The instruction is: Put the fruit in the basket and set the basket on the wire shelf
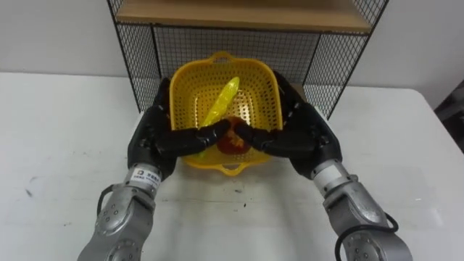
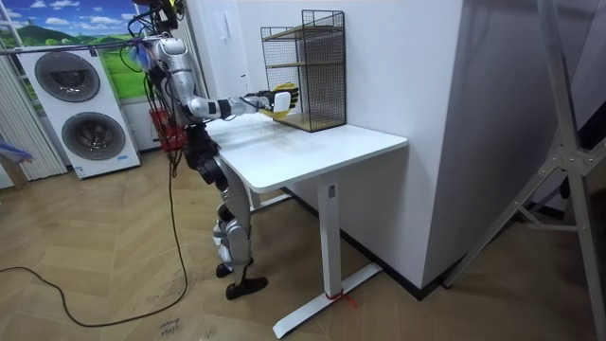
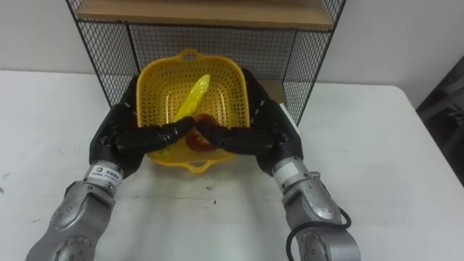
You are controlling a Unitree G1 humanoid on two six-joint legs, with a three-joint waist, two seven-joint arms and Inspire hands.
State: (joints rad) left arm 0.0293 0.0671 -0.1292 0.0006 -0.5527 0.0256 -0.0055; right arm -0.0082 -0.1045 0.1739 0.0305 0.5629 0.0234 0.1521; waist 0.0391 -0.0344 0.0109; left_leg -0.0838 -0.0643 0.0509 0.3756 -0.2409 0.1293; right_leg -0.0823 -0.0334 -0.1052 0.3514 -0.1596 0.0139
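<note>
Yellow perforated basket [image 1: 262, 94] — banana [image 1: 222, 104], red fruit [image 1: 233, 144] inside

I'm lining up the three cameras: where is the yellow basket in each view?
Left eye view: yellow basket centre, upper half, at the wire shelf front.
Right eye view: left of centre, upper half, same shelf behind.
Room view: upper left, at the shelf's front.
Shared landmark: the wire shelf.
</note>
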